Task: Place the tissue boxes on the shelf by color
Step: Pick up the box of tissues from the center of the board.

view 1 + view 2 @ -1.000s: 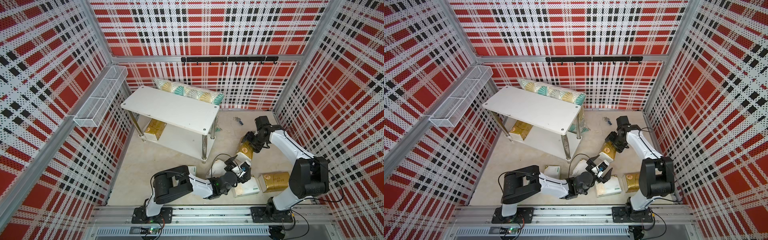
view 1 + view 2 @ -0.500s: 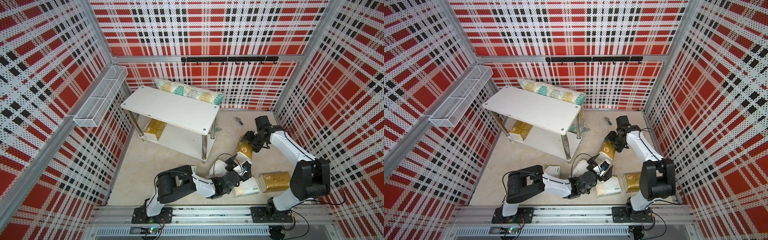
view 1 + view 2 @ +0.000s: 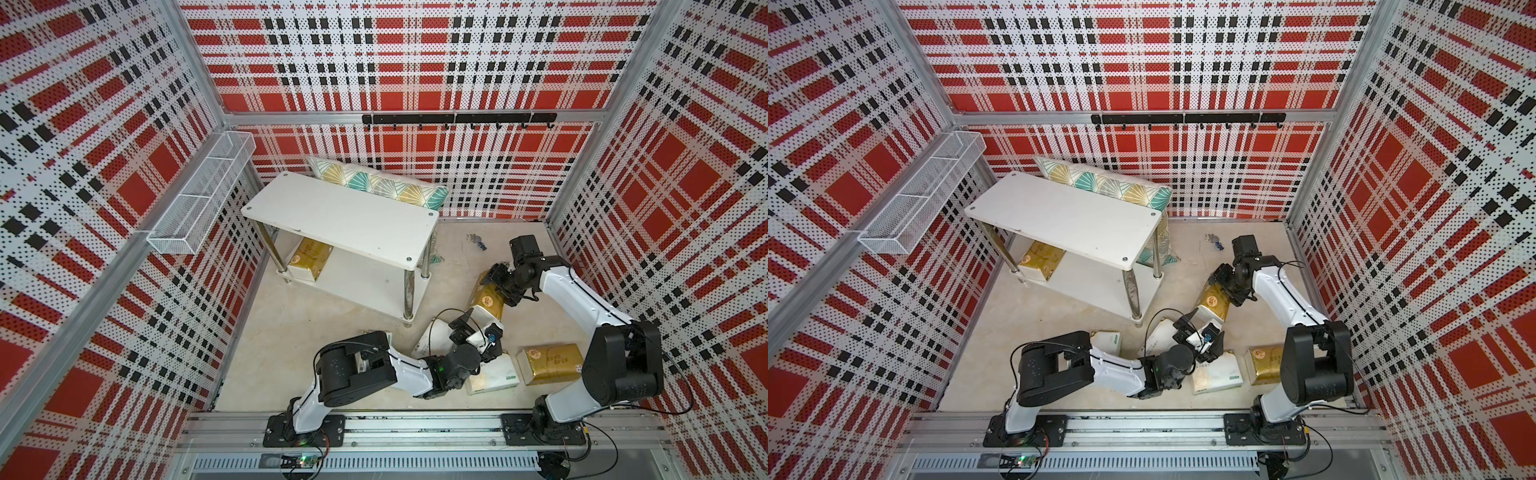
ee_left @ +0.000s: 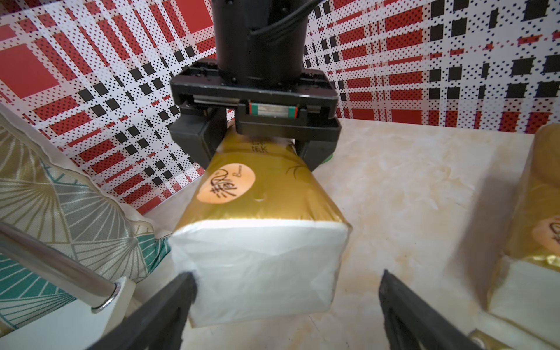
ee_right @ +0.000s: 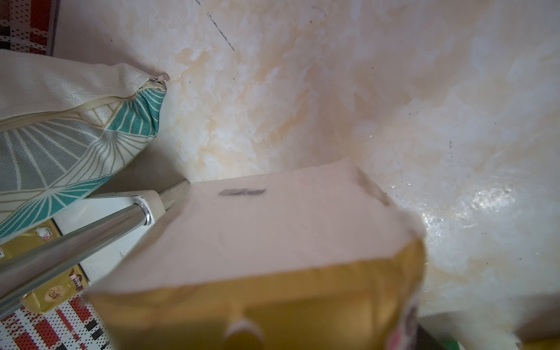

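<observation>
Right end effector [image 3: 500,288] grips one gold tissue pack [image 3: 487,302], 4 o'clock from the shelf [image 3: 332,208]. In both top views: three gold, three white packs [image 3: 1217,372]; one gold on the shelf's lower tier. Left wrist view: left end effector [image 4: 286,274] open, facing the held pack's white end. Right wrist view: held pack blurred.

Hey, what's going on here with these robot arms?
The right pincer is shut on a shiny gold tissue pack with white ends, beside the low white two-tier shelf. The left pincer is open at that pack's white end, not gripping it. One gold pack lies on the shelf's lower tier; another gold pack and three white packs lie on the floor.
</observation>
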Motion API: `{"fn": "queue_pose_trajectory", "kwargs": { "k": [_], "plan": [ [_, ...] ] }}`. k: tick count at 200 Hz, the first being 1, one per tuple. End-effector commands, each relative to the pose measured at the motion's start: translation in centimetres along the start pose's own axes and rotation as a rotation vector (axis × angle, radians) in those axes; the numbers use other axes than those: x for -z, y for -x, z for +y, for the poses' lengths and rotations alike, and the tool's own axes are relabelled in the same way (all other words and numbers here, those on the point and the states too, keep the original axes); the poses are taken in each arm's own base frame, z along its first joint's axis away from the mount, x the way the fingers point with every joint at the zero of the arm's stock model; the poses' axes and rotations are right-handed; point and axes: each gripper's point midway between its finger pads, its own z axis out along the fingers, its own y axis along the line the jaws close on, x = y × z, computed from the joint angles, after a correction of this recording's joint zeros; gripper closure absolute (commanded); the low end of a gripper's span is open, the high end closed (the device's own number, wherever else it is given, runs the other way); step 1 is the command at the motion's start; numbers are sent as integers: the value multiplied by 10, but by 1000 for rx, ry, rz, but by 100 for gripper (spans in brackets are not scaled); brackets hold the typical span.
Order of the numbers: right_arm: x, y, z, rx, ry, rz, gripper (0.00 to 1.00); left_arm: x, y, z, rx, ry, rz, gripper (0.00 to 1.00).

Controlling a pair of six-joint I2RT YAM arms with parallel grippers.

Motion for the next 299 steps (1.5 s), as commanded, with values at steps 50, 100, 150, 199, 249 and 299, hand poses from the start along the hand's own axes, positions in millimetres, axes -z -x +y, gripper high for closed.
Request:
{"fn": "queue_pose_trajectory", "kwargs": {
  "k": [50,100,150,199,249,299],
  "plan": [
    [8,-22,-3,49,-6,60,28,4,6,20,42,83,-36,1],
    [8,-27,0,42,32,71,28,4,8,10,27,31,-41,1],
    [12,-17,12,57,38,55,29,6,4,-5,18,-27,-25,1],
    [18,-21,17,73,53,55,29,1,0,6,-2,67,1,1],
    [16,-33,17,97,58,80,29,-7,-1,12,10,73,1,1],
    [17,-40,22,112,66,89,29,-11,-5,14,-14,112,16,1]
  ]
}}
